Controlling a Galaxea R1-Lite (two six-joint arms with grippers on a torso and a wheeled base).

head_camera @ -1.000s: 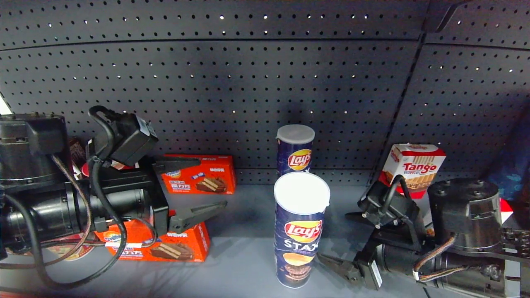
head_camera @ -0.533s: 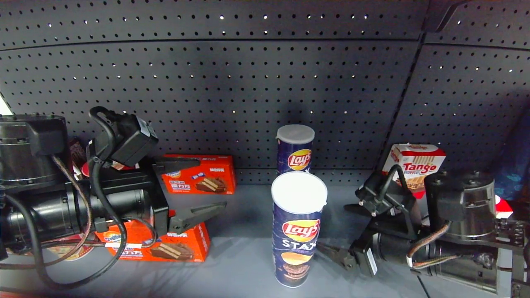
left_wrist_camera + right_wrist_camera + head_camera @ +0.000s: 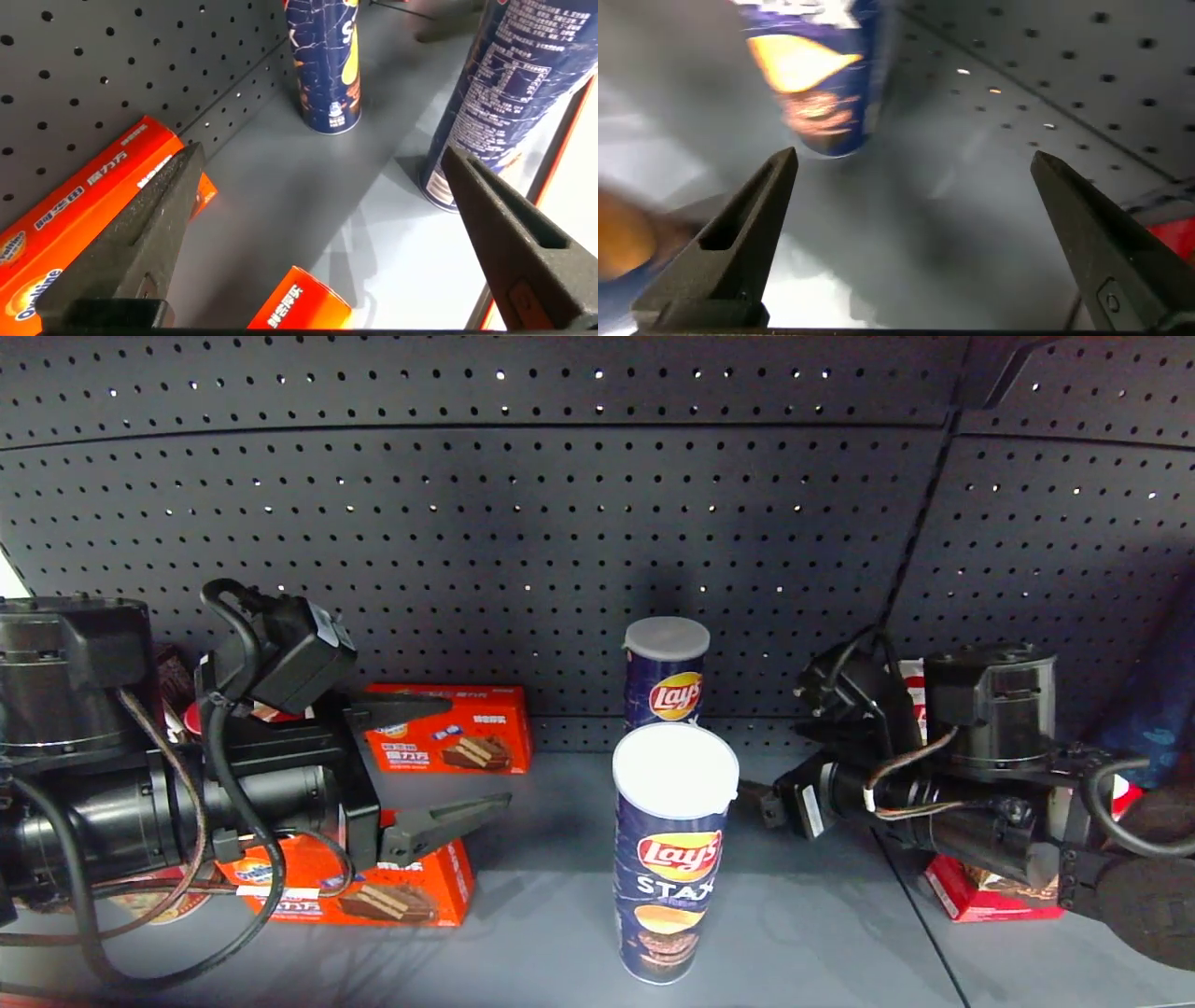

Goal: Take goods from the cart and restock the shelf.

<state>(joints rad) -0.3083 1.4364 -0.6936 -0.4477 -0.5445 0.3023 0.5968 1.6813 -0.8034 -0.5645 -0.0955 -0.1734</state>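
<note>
Two chip cans stand upright on the grey shelf (image 3: 560, 943), one behind the other and apart. The front can (image 3: 674, 854) is about midway along the shelf, close to its front edge. The rear can (image 3: 665, 674) is right at the pegboard back wall (image 3: 467, 523).

Toward the shelf's left end lie two flat orange boxes. The rear box (image 3: 448, 728) is along the back edge, and the front box (image 3: 373, 887) is nearer the front edge, partly under the left arm. A band of bare shelf runs between these boxes and the cans, from back wall to front edge.

The left gripper (image 3: 478, 749) hangs over that band with its claw spread wide and nothing in it. One finger is over the rear box's corner and the other is above the front box. Its wrist view has both cans ahead of the fingertips.

The right gripper (image 3: 913, 159) sits just right of the front can, above the shelf, with its claw also wide and empty. Behind the right arm, a red box (image 3: 990, 896) lies toward the shelf's right end. Bare shelf separates it from the cans.
</note>
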